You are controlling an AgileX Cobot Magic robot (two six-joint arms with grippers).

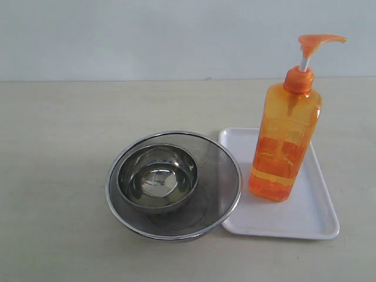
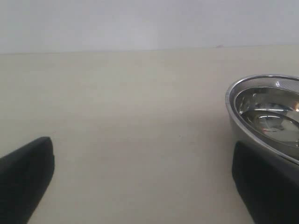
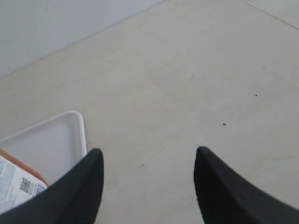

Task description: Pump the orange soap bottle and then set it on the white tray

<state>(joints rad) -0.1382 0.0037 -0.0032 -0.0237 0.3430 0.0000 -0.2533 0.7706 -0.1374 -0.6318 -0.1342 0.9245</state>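
The orange soap bottle (image 1: 285, 144) stands upright on the white tray (image 1: 305, 220), its orange pump head (image 1: 317, 42) raised on a white stem. Neither arm shows in the exterior view. In the right wrist view my right gripper (image 3: 148, 156) is open over bare table, nothing between its black fingers (image 3: 219, 186); the tray's corner (image 3: 51, 140) and a bit of the bottle's label (image 3: 16, 186) lie off to one side. My left gripper (image 2: 142, 177) is open wide above bare table, its two dark fingers (image 2: 28, 172) far apart, away from the bottle.
A small steel bowl (image 1: 157, 176) sits inside a larger steel bowl (image 1: 220, 170), touching the tray's left edge. The large bowl's rim (image 2: 247, 88) shows beside one left finger. A pale wall (image 1: 147, 35) backs the beige table (image 1: 53, 147).
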